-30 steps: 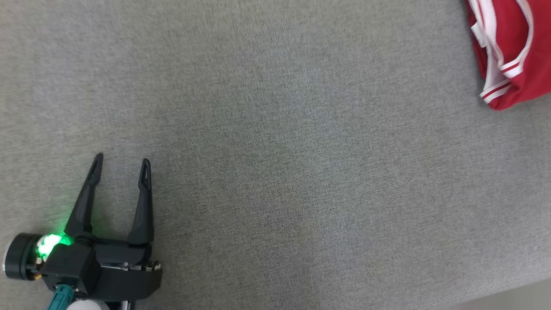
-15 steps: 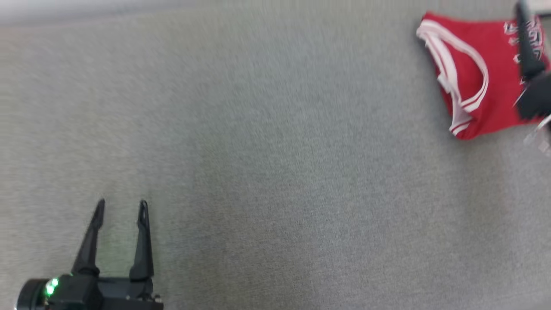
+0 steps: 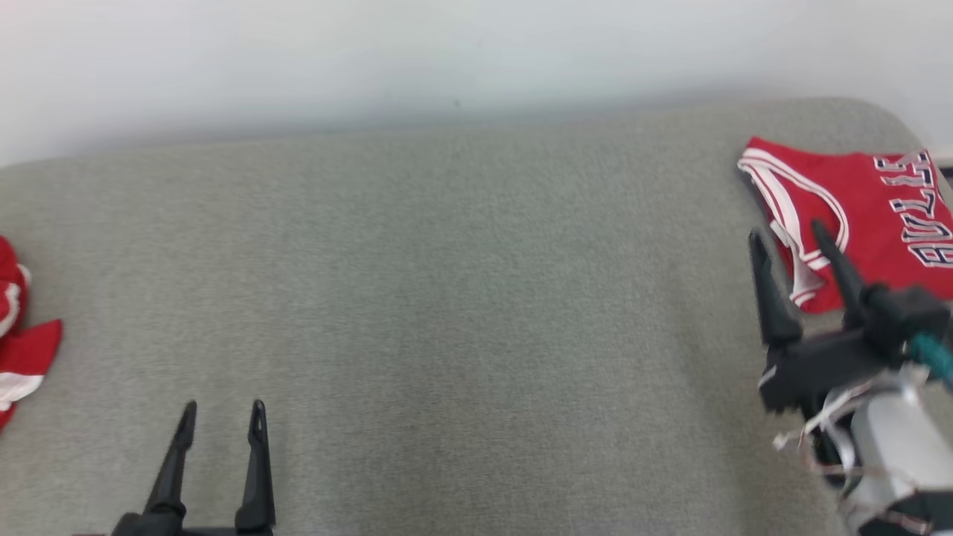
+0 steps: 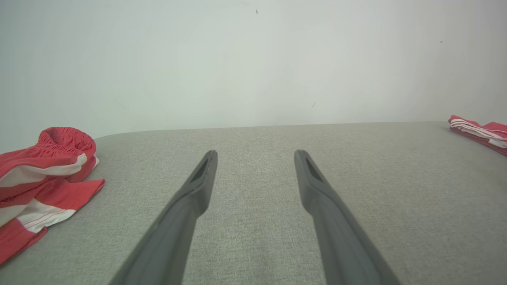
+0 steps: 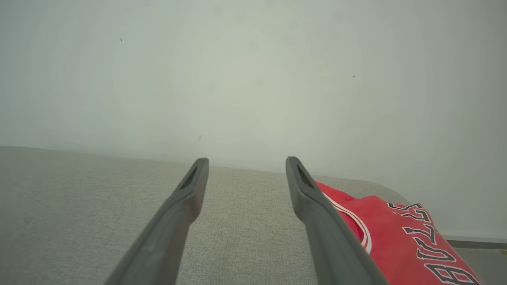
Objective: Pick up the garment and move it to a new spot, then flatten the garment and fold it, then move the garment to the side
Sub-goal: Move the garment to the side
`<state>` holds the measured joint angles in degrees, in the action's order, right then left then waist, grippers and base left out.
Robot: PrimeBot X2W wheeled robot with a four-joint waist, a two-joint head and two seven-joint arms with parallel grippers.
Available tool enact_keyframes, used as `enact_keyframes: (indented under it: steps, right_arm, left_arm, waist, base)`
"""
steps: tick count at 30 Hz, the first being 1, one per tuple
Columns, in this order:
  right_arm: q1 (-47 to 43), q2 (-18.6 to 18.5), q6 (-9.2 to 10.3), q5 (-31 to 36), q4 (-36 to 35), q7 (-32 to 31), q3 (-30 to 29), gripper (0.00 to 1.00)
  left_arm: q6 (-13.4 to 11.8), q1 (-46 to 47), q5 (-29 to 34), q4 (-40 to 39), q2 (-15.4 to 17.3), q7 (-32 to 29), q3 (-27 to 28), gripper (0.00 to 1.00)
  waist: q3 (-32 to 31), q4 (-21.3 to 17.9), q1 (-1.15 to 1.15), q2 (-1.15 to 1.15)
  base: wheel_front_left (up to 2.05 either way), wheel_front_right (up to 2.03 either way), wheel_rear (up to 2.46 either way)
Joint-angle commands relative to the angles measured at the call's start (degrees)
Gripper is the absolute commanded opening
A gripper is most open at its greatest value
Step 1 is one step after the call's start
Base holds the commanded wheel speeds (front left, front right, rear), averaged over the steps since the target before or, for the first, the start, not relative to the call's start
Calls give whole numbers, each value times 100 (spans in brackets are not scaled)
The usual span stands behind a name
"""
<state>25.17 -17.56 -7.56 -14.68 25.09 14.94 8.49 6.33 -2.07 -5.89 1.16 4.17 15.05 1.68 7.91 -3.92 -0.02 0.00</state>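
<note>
Head view, taken from its left edge: a crumpled red and white garment (image 3: 18, 335) lies heaped at the left rim of the grey padded surface (image 3: 461, 298), partly cut off by the frame; the left wrist view shows the same heap with a gathered waistband uppermost. To its right, low in the head view, the left gripper (image 3: 223, 406) points up the picture with its two dark fingers spread apart and nothing between them; it is well apart from the heap. The wide middle of the surface is plain grey cloth, running back to a white wall (image 3: 447, 52). Further right, the right gripper (image 3: 787, 232) rises on its pale forearm (image 3: 893, 447), jaws wide and empty. One of its fingertips overlaps the near left edge of the folded red jersey (image 3: 871, 216), though whether it touches the cloth cannot be told; the right wrist view shows the jersey lying beside and below that finger. The jersey rests flat at the far right corner of the surface, its white-trimmed opening turned towards the middle, its dark-outlined white lettering towards the right edge, where the frame cuts it off.
</note>
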Motion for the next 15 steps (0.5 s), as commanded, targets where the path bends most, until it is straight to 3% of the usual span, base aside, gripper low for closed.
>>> enact_keyframes:
  steps: [1,15]
  right_arm:
    - [-192,76,18,-2,-89,21,-71,100]
    - [-2342,1088,18,324,-1450,26,-432,100]
  left_arm:
    - [6,-93,-27,30,-23,17,-4,100]
    - [33,-248,-25,160,-94,17,13,100]
  waist:
    - [-257,247,2,0]
    - [-654,407,2,0]
  base:
    - [0,0,0]
    - [0,0,0]
